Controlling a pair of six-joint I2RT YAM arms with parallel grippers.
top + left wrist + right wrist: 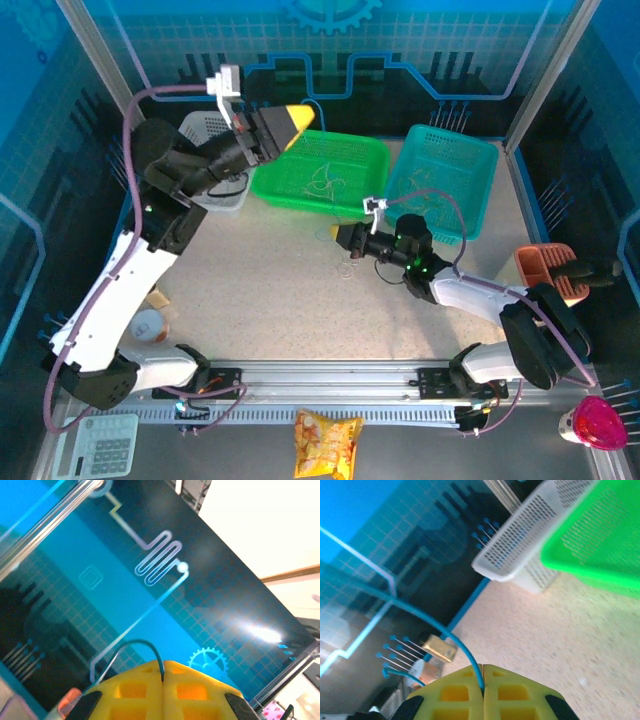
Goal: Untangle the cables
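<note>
Cables [445,629] pinched by left pincer [163,666] and right pincer [483,669], near green basket [600,535].

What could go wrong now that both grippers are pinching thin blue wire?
1. The left gripper pinches its blue wire only at the very fingertips, and the right gripper does likewise. A firm pull could slip either free.
2. If both hold the same strand, which I cannot tell, moving apart might strain or snap it.
3. The green basket sits close to both grippers, so slack wire may snag on its rim.
</note>
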